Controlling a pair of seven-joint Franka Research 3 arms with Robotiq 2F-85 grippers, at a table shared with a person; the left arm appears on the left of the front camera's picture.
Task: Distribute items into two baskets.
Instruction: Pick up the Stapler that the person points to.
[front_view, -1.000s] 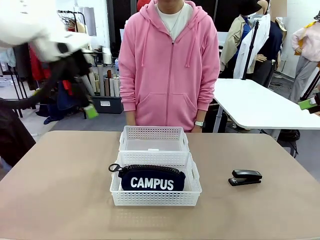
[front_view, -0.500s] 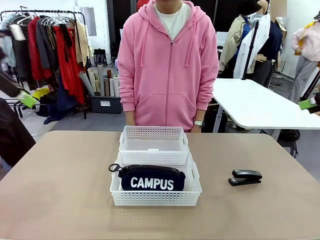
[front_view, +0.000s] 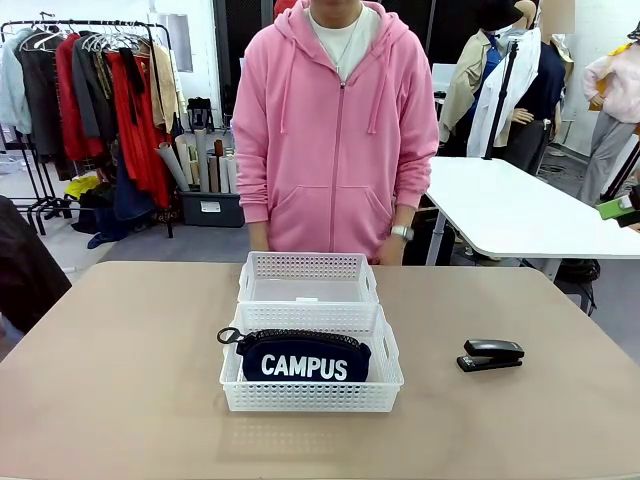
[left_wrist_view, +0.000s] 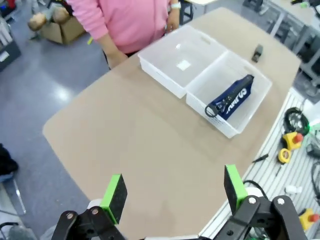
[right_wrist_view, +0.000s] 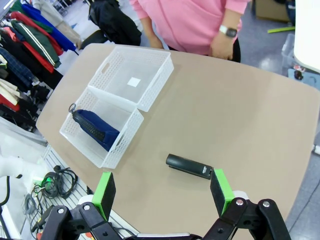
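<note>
The left gripper (left_wrist_view: 172, 192) and right gripper (right_wrist_view: 162, 192) stood fully open, empty. The pouch (front_view: 303, 357) lay in the lower-centre basket (front_view: 310, 398); the stapler (front_view: 491, 355) sat lower right on the table (front_view: 130, 380), so low that a closing grasp could skid it away

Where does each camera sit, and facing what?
Front: fixed on the robot's side, facing across the table at the standing person.
Left wrist: high up, looking down past the open left gripper at the baskets.
Right wrist: high up, looking down past the open right gripper at the stapler.
Shared: all three show the baskets and the CAMPUS pouch.
</note>
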